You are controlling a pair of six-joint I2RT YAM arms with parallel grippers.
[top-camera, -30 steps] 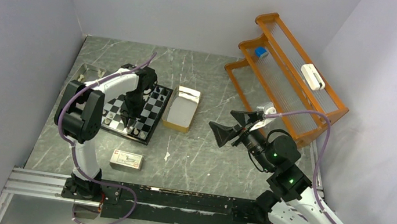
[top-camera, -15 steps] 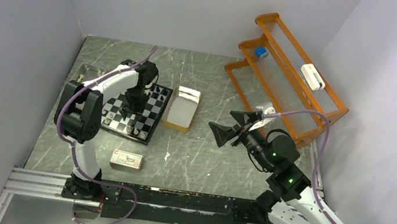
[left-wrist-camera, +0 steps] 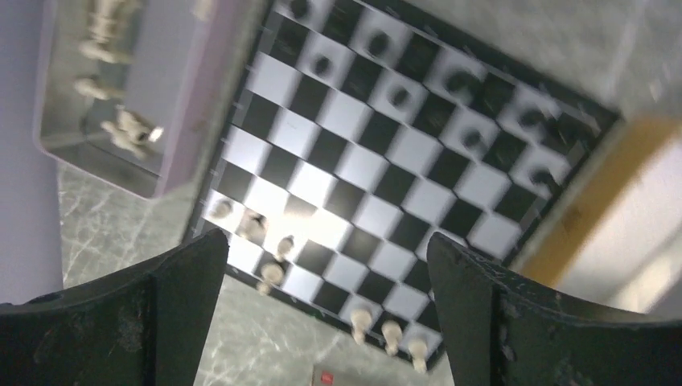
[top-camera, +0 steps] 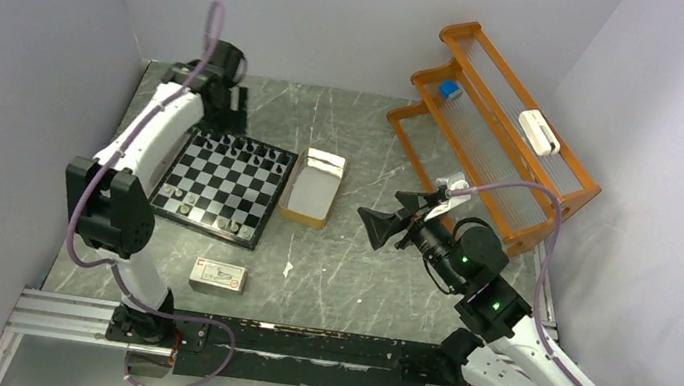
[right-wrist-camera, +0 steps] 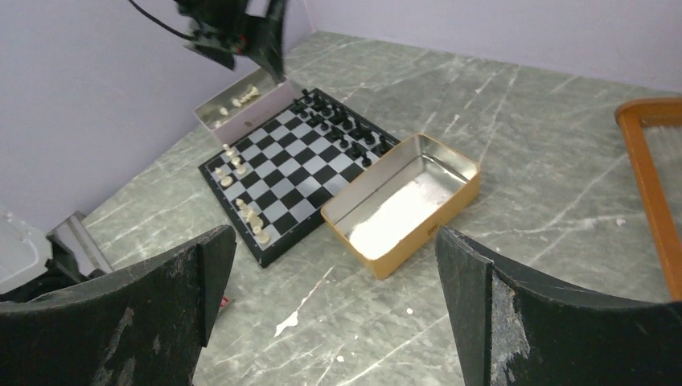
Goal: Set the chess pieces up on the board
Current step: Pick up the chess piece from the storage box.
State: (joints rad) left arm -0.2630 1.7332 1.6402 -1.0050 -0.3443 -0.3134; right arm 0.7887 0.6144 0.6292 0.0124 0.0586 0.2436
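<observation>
The board (top-camera: 228,187) lies left of centre on the table. Black chess pieces (top-camera: 245,149) line its far edge, and pale chess pieces (top-camera: 178,195) stand along its near rows. In the left wrist view the board (left-wrist-camera: 378,161) is seen from high above, with pale pieces (left-wrist-camera: 273,273) near its lower edge. My left gripper (top-camera: 227,116) hangs open and empty above the board's far left corner, its jaws (left-wrist-camera: 326,241) wide apart. My right gripper (top-camera: 394,223) hovers open and empty over bare table, right of the tan box, facing the board (right-wrist-camera: 301,165).
A tan open box (top-camera: 312,187) sits against the board's right side. A grey tin (right-wrist-camera: 241,100) holding loose pale pieces lies at the board's far left. A white-and-red carton (top-camera: 218,277) lies near the front. An orange rack (top-camera: 490,153) stands at the back right.
My left gripper has opened, risen off the board's near rows and swung back towards the far left corner. The right arm has barely moved.
</observation>
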